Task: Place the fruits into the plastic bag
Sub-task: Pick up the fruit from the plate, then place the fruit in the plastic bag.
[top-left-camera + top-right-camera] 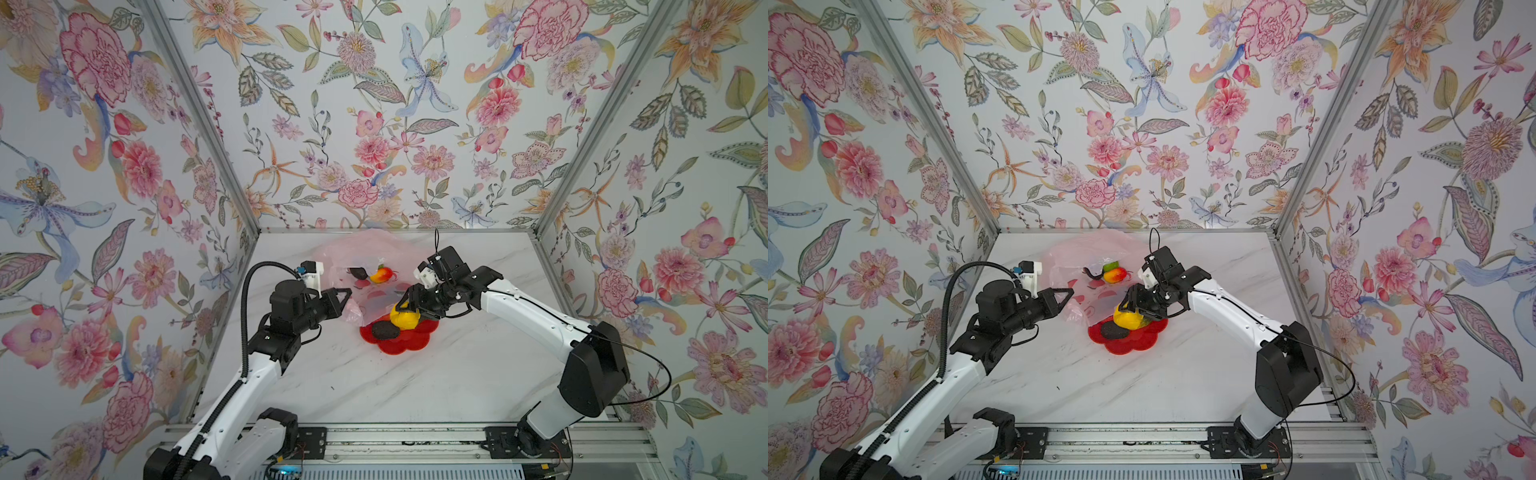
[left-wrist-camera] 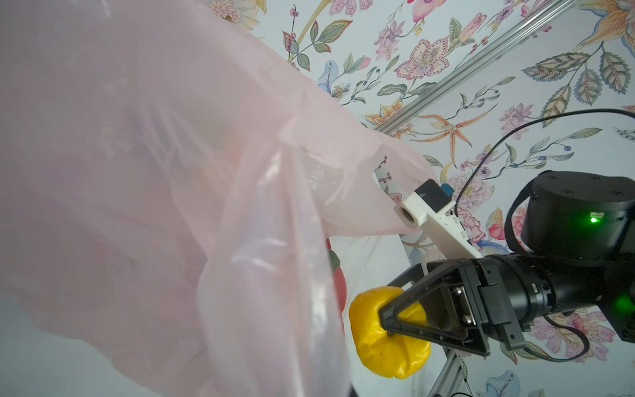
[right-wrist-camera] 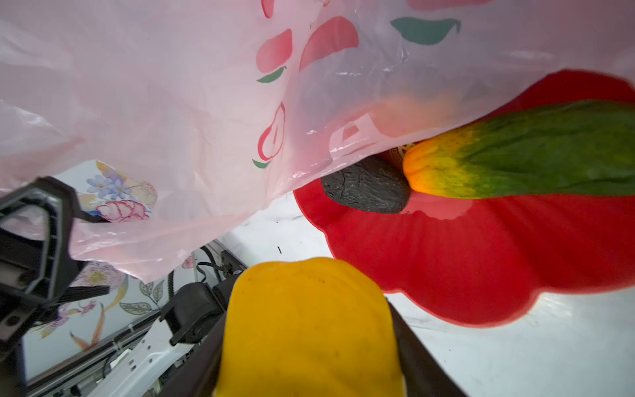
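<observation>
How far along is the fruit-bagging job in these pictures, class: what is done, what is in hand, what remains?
Done: a mango and a dark avocado lie inside the plastic bag. In hand: the left gripper pinches the bag's edge, and the right gripper grips the yellow bell pepper over the red plate. Left: a second avocado and a green-orange piece on the plate.

Red flower plate (image 1: 405, 347) on marble table (image 1: 436, 386).
</observation>
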`<state>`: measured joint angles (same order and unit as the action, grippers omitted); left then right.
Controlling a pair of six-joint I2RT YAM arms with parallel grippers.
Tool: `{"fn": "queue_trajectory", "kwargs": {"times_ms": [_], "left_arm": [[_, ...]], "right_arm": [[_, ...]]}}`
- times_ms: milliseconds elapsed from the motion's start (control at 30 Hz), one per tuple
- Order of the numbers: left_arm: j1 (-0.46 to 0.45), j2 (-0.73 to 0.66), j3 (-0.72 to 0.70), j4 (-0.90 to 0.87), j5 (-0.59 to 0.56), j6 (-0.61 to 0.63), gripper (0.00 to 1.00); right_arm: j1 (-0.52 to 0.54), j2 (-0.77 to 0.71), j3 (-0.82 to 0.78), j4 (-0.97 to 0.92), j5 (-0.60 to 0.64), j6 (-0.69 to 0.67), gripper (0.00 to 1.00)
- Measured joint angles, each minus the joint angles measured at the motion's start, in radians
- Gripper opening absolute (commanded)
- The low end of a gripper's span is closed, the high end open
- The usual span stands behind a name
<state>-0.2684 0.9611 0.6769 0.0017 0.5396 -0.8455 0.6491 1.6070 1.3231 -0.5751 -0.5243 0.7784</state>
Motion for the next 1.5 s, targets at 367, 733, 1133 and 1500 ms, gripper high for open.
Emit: {"fn": "queue_trajectory", "kwargs": {"times_ms": [367, 733, 1133, 1500], "left_arm": [[0.000, 0.015, 0.047, 0.001, 0.006, 0.001, 0.00], [0.000, 0.031, 0.069, 0.000, 0.007, 0.004, 0.00], [0.000, 0.033, 0.079, -0.009, 0.006, 0.012, 0.00], [0.000, 0.001, 0.079, -0.040, 0.002, 0.019, 0.00]], "right_arm": [[-0.060, -0.047, -0.130, 0.351, -0.063, 0.274, 0.56], [-0.025, 0.172, 0.054, 0.442, -0.063, 0.309, 0.56], [-0.025, 0.441, 0.335, 0.421, -0.063, 0.280, 0.57], [-0.028, 0.665, 0.614, 0.335, -0.064, 0.246, 0.60]]}}
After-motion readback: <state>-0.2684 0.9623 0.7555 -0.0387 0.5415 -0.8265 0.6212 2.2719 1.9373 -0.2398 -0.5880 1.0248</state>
